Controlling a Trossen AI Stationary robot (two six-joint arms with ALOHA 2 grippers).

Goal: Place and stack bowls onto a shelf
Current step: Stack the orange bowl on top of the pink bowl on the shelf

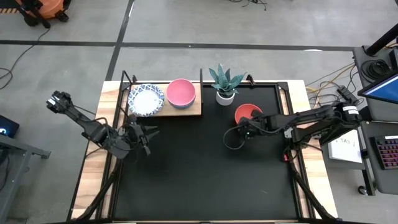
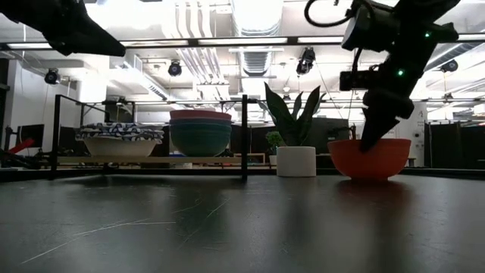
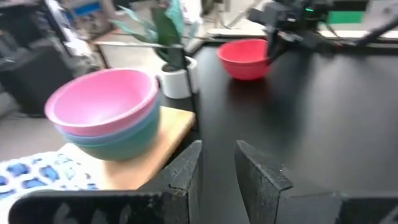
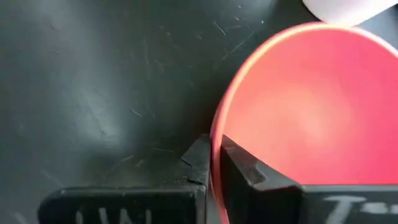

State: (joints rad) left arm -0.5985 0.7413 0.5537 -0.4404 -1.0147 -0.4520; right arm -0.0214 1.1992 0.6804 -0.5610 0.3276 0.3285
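1. Right gripper (image 4: 214, 163) has its two dark fingers closed narrowly over the rim of the plain red round bowl (image 1: 247, 113), one finger inside the wall and one outside; in the low view it reaches down onto the near edge of that bowl, which sits on the black tabletop (image 1: 205, 180).
2. Left gripper (image 3: 217, 171) waits near the table's left edge, in front of the shelf, holding nothing, its fingers only a narrow gap apart.
3. That red bowl rests on the right half of the tabletop, just beside the white pot with a green spiky plant (image 1: 225, 84), and well apart from the shelf.
4. Farther back, the flat light-wood shelf on a thin black metal frame (image 1: 194, 111) already carries two stacks: a white bowl with a blue-and-white patterned rim (image 1: 146, 99) on its left part, and a plain pink bowl (image 1: 181, 91) nested on top of a teal-green one (image 2: 200, 141) on its right part.
5. How many bowls lie under each top bowl I cannot tell for certain.
6. By my judgement the task is close to done: the red bowl is the only one off the shelf, and it is left to be lifted, carried over and set on the pink stack.
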